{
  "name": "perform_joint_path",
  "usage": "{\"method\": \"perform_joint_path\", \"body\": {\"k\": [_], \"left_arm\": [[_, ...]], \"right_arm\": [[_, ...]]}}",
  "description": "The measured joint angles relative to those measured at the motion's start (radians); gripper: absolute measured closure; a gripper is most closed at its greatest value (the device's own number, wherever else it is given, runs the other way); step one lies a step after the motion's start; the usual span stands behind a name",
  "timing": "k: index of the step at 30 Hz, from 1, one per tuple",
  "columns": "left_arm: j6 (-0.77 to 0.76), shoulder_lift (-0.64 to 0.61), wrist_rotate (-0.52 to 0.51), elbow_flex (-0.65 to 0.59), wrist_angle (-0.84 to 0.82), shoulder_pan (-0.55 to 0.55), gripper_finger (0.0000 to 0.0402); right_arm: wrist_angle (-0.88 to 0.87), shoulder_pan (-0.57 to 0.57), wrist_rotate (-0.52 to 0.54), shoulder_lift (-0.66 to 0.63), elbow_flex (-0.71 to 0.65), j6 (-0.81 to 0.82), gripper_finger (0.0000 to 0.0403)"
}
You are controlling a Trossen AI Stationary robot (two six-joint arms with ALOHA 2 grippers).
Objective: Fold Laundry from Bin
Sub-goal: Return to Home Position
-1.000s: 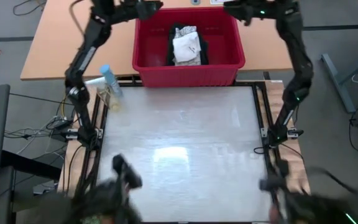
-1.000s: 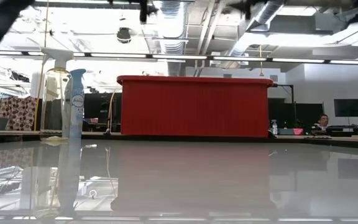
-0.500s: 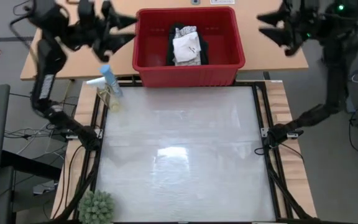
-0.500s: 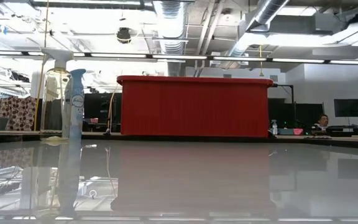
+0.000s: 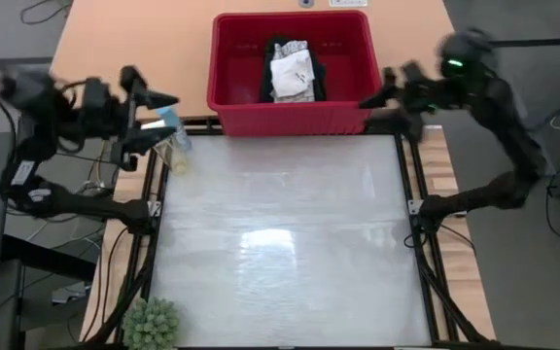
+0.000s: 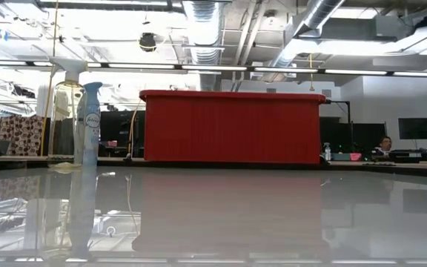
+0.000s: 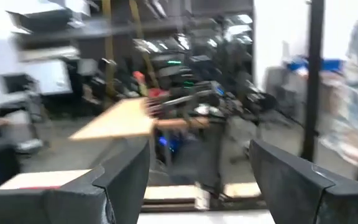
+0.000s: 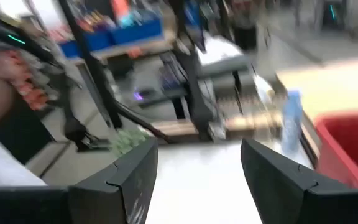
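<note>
One red bin (image 5: 295,119) holds one laundry stack (image 5: 290,73); the left gripper (image 7: 199,154) and the right gripper (image 8: 199,149) both gape wide, empty.

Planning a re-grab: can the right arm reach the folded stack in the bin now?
Probably yes: right gripper, open, hangs outside the bin by its right wall; the stack lies uncovered, only the rim to clear.

Lab with exposed ducts (image 6: 202,18) and monitors (image 6: 418,127)
</note>
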Motion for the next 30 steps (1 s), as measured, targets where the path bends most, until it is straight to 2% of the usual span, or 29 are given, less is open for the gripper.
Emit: {"method": "perform_joint_path", "body": {"k": [3, 7, 10, 14, 21, 30], "left_arm": [[-0.013, -0.180, -0.095, -0.249, 0.128, -0.014, 0.0139], [-0.072, -0.367, -0.123, -0.533, 0.346, -0.014, 0.0139], [-0.116, -0.462, -0.161, -0.692, 0.454, -0.014, 0.0139], [-0.169, -0.572, -0.206, -0.835, 0.493, -0.014, 0.0139], [-0.260, -0.677, -0.238, -1.038, 0.504, -0.014, 0.0139], [-0.303, -0.767, -0.250, -1.263, 0.521, -0.014, 0.0139]], "right_arm": [[0.068, -0.004, -0.001, -0.128, -0.117, 0.013, 0.0148], [0.215, -0.011, 0.040, -0.294, -0.300, 0.068, 0.0148], [0.382, -0.011, 0.050, -0.400, -0.470, 0.116, 0.0148], [0.523, -0.022, 0.100, -0.555, -0.686, 0.205, 0.0148], [0.696, -0.026, 0.103, -0.771, -0.981, 0.337, 0.0148], [0.773, -0.026, 0.167, -1.018, -1.234, 0.436, 0.0148]]}}
